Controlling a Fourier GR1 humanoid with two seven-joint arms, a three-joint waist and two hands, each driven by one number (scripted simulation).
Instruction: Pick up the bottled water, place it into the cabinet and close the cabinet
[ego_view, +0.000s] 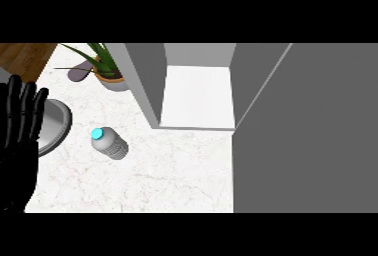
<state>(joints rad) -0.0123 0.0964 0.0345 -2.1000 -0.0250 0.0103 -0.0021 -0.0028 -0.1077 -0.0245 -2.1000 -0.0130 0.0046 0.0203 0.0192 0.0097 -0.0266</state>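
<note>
A bottled water (108, 143) with a blue cap stands upright on the white marble counter (148, 185), left of centre. The grey cabinet (196, 95) stands behind it to the right, its white inside showing, and its open door (306, 130) fills the right side of the head view. My left hand (21, 120) rests open at the left edge with fingers up, apart from the bottle. No right hand shows.
A potted plant (103, 67) stands at the back, left of the cabinet. A round metal bowl (55, 125) sits at the left edge, partly behind my left hand. Wooden floor (26, 57) shows at the top left corner.
</note>
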